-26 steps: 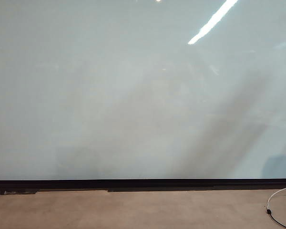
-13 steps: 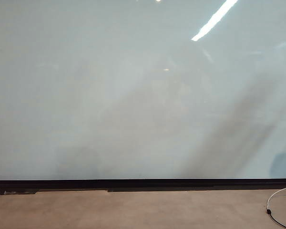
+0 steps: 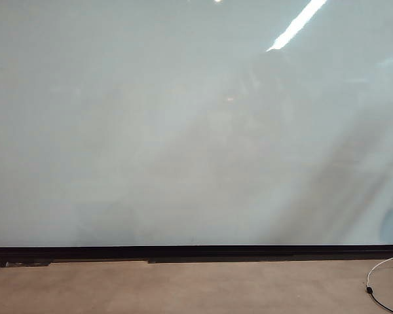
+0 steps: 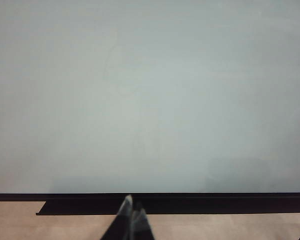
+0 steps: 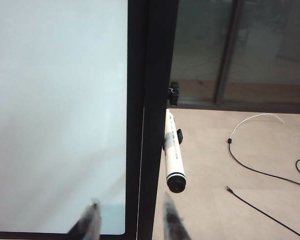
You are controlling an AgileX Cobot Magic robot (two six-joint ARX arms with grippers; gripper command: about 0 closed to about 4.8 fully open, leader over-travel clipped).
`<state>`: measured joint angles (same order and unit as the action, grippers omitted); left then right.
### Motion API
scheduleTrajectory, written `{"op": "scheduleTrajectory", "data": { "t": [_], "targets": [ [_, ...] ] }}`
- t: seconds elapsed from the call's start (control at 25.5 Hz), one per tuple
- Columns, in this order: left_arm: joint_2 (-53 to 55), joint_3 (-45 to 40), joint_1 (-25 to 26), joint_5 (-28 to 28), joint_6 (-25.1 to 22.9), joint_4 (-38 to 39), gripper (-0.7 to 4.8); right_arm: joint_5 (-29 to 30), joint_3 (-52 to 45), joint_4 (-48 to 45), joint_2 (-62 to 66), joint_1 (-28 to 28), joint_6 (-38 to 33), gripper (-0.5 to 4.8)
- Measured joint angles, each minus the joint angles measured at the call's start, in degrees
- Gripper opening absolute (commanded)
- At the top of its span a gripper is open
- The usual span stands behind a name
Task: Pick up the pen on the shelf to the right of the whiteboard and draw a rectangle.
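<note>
While lettering blurs on the pen [image 5: 173, 157] — right pincer [image 5: 130, 220] gapes, left pincer [image 4: 132, 212] closed.

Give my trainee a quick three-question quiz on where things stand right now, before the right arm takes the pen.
1. True or false: the right end effector is already shut on the pen.
2. Where is the pen? A) lying on the floor B) at the dark right-hand frame of the whiteboard C) in the left end effector
3. Fill in: the outline drawn on the board so far is ____.

Key
1. False: its fingers stand apart short of the pen, one on either side of the frame edge.
2. B: it sits on a small clip beside the frame, its black end toward the right wrist camera.
3. None: the board looks blank in all three views.
</note>
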<state>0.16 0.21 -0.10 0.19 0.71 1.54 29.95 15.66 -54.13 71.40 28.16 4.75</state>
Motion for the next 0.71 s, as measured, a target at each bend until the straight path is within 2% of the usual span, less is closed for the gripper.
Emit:
{"op": "scheduleTrajectory", "data": {
  "t": [0.71],
  "targets": [
    [0.0, 0.0, 0.0, 0.0, 0.0, 0.0, -0.04, 0.9, 5.3, -8.5, 15.5, 0.5, 0.0, 1.72]
  ]
}}
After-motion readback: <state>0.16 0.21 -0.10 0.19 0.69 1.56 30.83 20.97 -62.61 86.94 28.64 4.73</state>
